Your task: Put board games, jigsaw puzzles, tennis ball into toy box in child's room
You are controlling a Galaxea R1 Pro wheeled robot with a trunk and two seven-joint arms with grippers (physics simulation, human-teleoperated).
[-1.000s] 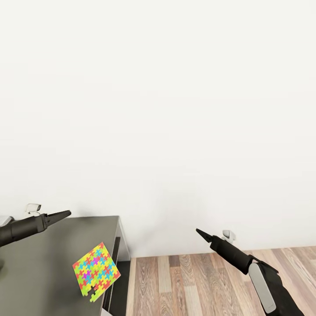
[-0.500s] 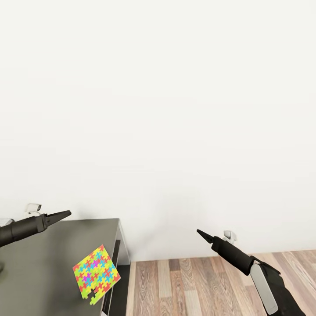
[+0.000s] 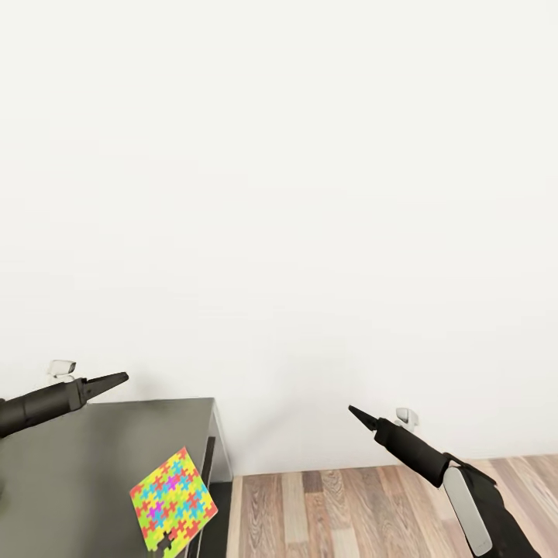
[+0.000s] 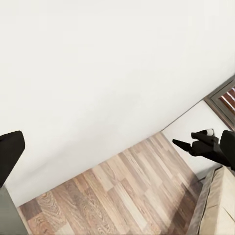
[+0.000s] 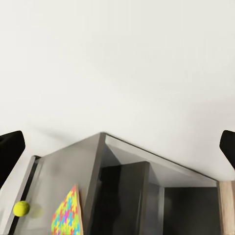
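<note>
Mostly white wall ahead, jigsaw puzzle [image 3: 172, 501] flat on dark grey counter [image 3: 70, 465] near its edge, tennis ball [image 5: 21, 208] on counter too, left claw [image 3: 118, 380] above counter, tips wide apart, right claw [image 3: 356, 413] over wood floor [image 3: 349, 511], tips wide apart, both w/o load.

A plain white wall [image 3: 310, 194] fills most of what I see ahead. Below it runs a wood-plank floor [image 3: 341, 515] in brown and grey tones, meeting the wall's foot.
</note>
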